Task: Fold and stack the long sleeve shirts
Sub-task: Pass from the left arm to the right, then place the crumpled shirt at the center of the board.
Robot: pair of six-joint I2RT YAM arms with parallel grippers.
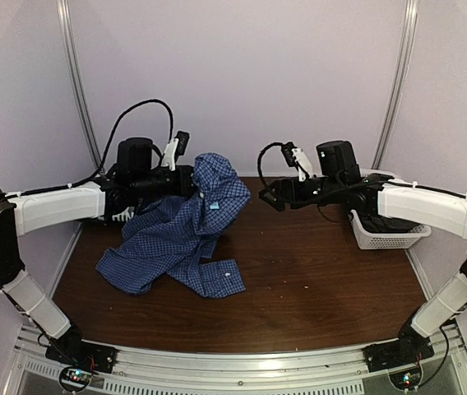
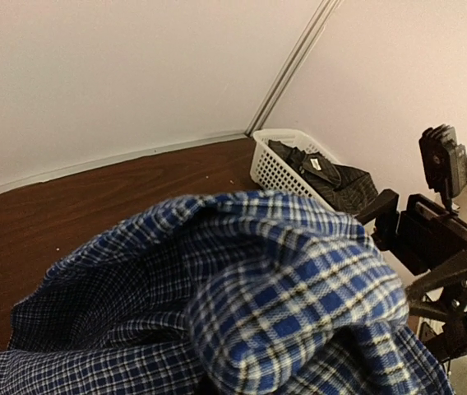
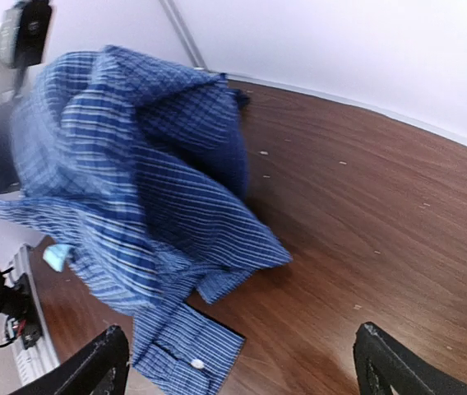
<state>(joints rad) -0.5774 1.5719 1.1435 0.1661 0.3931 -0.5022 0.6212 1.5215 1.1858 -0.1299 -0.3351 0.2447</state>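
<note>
A blue fine-check shirt (image 1: pixel 192 230) hangs bunched from my left gripper (image 1: pixel 189 179), which holds its top above the table while the lower part and a sleeve cuff (image 1: pixel 221 284) rest on the wood. In the left wrist view the shirt (image 2: pixel 242 288) covers the lower half of the frame and hides the fingers. My right gripper (image 1: pixel 271 196) hovers to the shirt's right, apart from it. Its jaws stand wide open and empty (image 3: pixel 242 370), with the shirt (image 3: pixel 135 164) and its buttoned cuff (image 3: pixel 191 362) ahead. Dark charcoal cloth (image 2: pixel 332 177) lies in a basket.
A white plastic basket (image 1: pixel 381 239) sits at the table's right edge under my right arm; its rim (image 2: pixel 287 148) also shows in the left wrist view. Brown wooden tabletop (image 1: pixel 316 280) stretches in front. White walls close the back and sides.
</note>
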